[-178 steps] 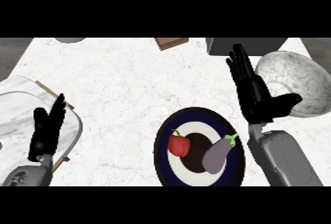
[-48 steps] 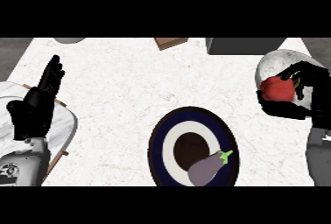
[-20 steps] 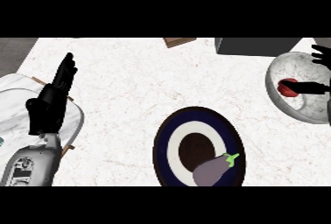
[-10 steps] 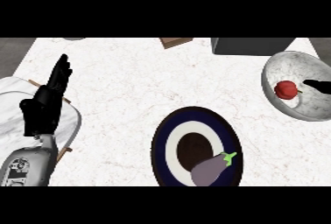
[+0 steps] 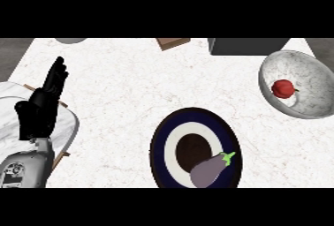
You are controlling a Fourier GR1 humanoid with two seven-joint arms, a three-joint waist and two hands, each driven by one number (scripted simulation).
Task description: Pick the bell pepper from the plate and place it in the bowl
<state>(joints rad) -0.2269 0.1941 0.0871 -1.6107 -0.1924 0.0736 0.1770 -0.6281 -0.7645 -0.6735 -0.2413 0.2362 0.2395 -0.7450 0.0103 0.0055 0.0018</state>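
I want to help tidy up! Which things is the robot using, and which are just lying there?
For the job: pepper, bowl, plate.
Just lying about: eggplant, dark box, brown block.

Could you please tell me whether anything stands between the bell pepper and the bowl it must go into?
Nothing visible does: the bell pepper already lies inside the bowl, well apart from the plate, which holds only the eggplant.
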